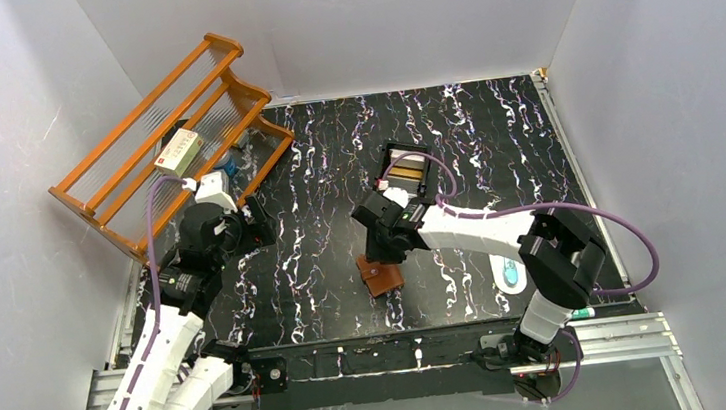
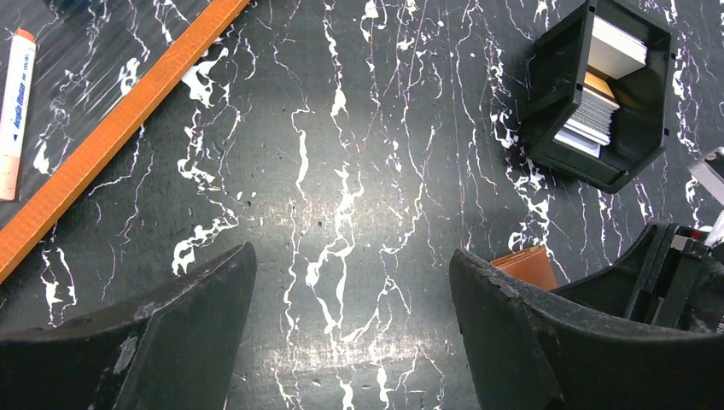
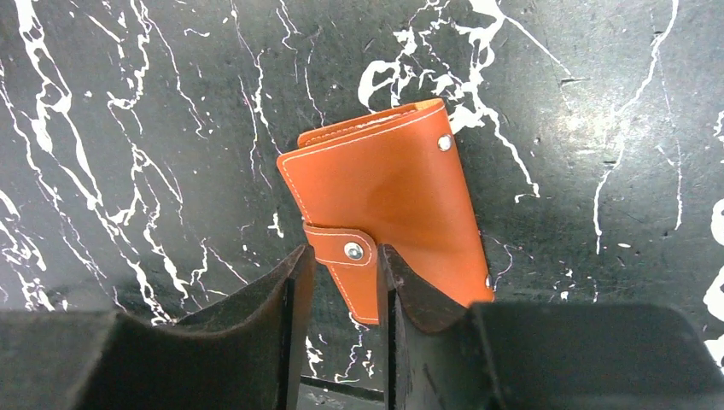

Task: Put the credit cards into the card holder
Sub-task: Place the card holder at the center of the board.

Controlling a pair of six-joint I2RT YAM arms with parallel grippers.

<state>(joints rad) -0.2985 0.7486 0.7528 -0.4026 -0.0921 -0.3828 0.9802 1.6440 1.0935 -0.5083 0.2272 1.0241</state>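
Overhead, the closed card holder (image 1: 382, 275) lies mid-table under my right gripper (image 1: 380, 250). Left wrist: left gripper (image 2: 350, 290) spread wide, idle. Right wrist: fingers (image 3: 256, 316) narrowly flank the snap tab (image 3: 341, 249), grip uncertain; I'd pinch it squarely, then peel.

You're looking into a robot test cell in a lab, no home or office about it. White panel walls (image 1: 19, 118) box the table (image 1: 494, 142) in on three sides, plain and bare. Along the near edge runs an aluminium rail frame (image 1: 622, 333), and my left arm (image 1: 167, 344) and right arm (image 1: 462, 228) are bolted side by side there. Purple cables (image 1: 653, 255) loop off the joints, out in the open. The tabletop is a black sheet veined in white, and an orange slatted rack (image 1: 160, 124) stands at the far left corner with a few small items on it.
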